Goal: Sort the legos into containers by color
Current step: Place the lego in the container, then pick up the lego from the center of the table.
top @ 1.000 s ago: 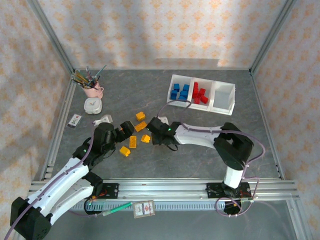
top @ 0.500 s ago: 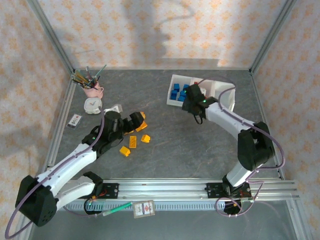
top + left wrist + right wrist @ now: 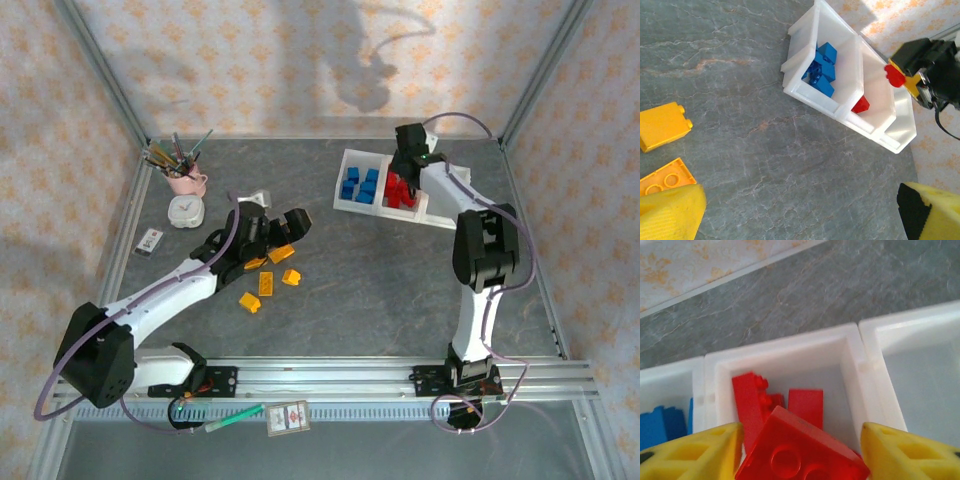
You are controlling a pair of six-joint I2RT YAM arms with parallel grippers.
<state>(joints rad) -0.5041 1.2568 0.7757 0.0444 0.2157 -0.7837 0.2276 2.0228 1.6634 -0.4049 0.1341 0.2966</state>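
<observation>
The white tray [image 3: 343, 205] stands at the back right, with blue legos [image 3: 358, 185] in its left compartment and red legos [image 3: 400, 192] in the middle one. My right gripper [image 3: 405, 168] hangs over the middle compartment [image 3: 852, 350]. A red brick [image 3: 800, 452] lies tilted between its fingers, with a gap to the right finger [image 3: 905, 455]. Several yellow legos [image 3: 266, 284] lie on the table left of centre. My left gripper [image 3: 288, 224] hovers just beyond them, open and with nothing in it [image 3: 800, 200]. Two yellow bricks [image 3: 662, 125] lie to its left.
A pink cup of pens [image 3: 183, 175], a white clock [image 3: 185, 211] and a small card [image 3: 150, 241] sit at the back left. A green pen [image 3: 235, 418] and a card [image 3: 287, 418] lie by the front rail. Metal frame posts and patterned walls close in the table.
My right arm swung from beside the yellow legos at the table's middle to the tray's middle compartment, and its jaws have widened. My left gripper reached forward and right past the yellow legos.
</observation>
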